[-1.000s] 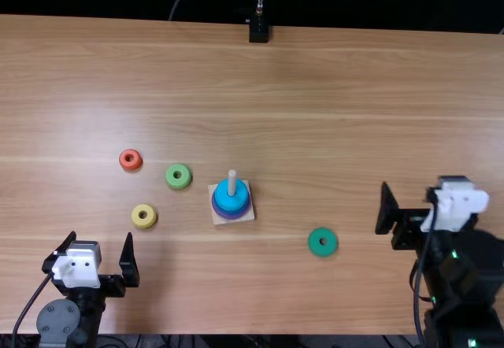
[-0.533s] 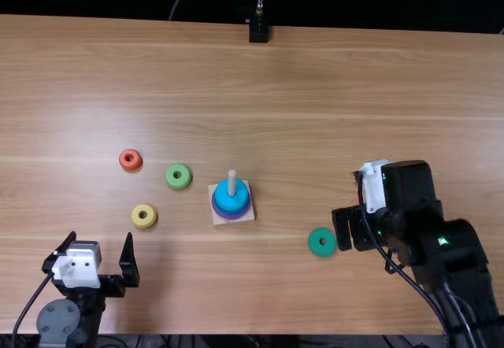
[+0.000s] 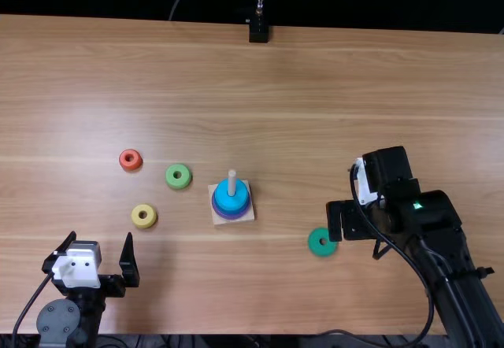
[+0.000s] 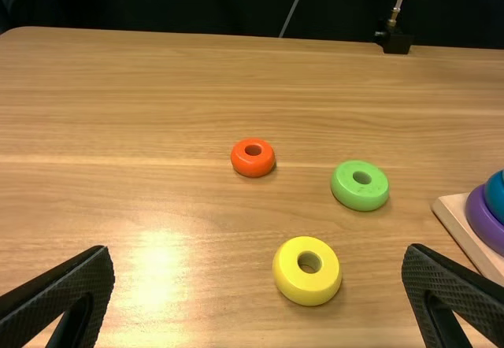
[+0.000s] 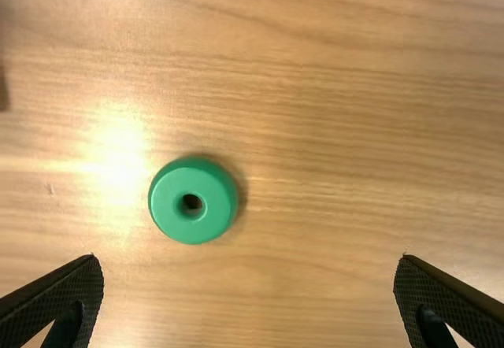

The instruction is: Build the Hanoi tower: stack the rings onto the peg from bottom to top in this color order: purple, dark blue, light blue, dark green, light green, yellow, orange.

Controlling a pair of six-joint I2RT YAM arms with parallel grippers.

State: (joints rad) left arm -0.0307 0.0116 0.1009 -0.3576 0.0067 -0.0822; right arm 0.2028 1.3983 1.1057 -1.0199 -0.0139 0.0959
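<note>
the right tool hangs over the table, its fingers spread wide, with nothing pinched between them. just ahead lies the dark green ring, flat on the wood and hole up, nearer the line of one finger than the other; it appears to be the next piece due. the wooden base, well apart from it, carries the upright peg, with the purple ring lowest, a dark blue ring above it and the light blue ring on top. the left tool is also parted and empty, facing the yellow ring, the light green ring and the orange ring, all loose on the table.

the dark green piece looks light and stiff, probably painted wood or hard plastic, and unlikely to break. its smooth, rounded wall may prove slippery (a pinch too high could well squirt it away), so the best hold is low across its widest part, one finger on each side, with the hole left free for the peg. the tool would first need centering over the ring, then a level descent and a firm, even squeeze.
</note>
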